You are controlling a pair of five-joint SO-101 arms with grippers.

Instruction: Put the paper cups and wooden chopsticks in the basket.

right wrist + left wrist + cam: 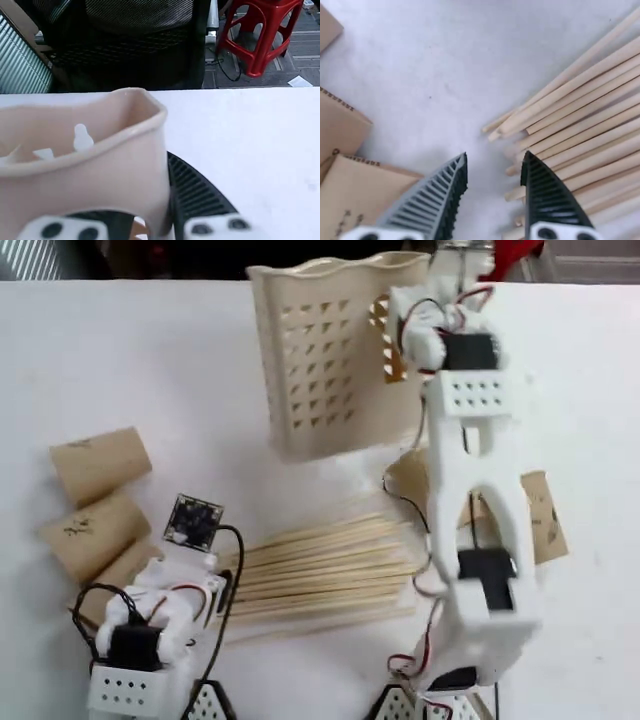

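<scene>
The left claw (494, 156) hangs with jaws apart, empty. The chopsticks (570, 110) lie just beside its black finger (542, 195), near ends toward it, long axis slanting away; paper cups (345, 180) sit on its other side. The right arm (470, 440), at the basket (310, 360), is farther.

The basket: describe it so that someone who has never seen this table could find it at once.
On the white table, look to the far side, beyond the wooden chopsticks. There stands the basket: tall cream plastic with a wavy rim and triangular holes, upright while the brown paper cups lie on their sides.
</scene>
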